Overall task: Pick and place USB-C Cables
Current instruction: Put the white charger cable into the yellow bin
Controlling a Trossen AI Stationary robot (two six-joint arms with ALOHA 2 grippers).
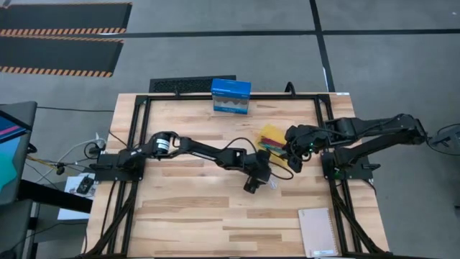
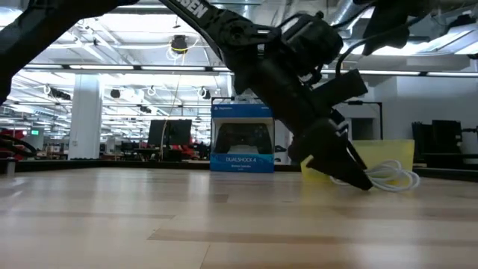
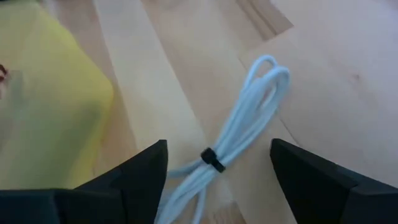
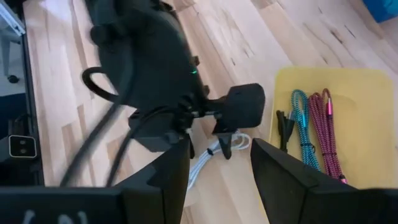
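Left wrist view has the left gripper (image 3: 217,180) wide open straddling the white cable (image 3: 239,146) on the table (image 3: 323,74) beside the yellow tray (image 3: 43,99), so pick step imo, next it needs to drop & close; right gripper (image 4: 221,168) waits open nearby.

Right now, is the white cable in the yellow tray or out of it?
Out. The white cable lies on the wooden table beside the yellow tray.

1. Grey floor (image 1: 237,14) surrounds the light wood table (image 1: 194,216).
2. Black mats with orange-striped edges (image 1: 61,36) lie beyond the table's far left corner.
3. Ceiling strip lights (image 2: 112,67), a white column (image 2: 86,116) and what may be dark monitors (image 2: 168,133) fill the room behind.
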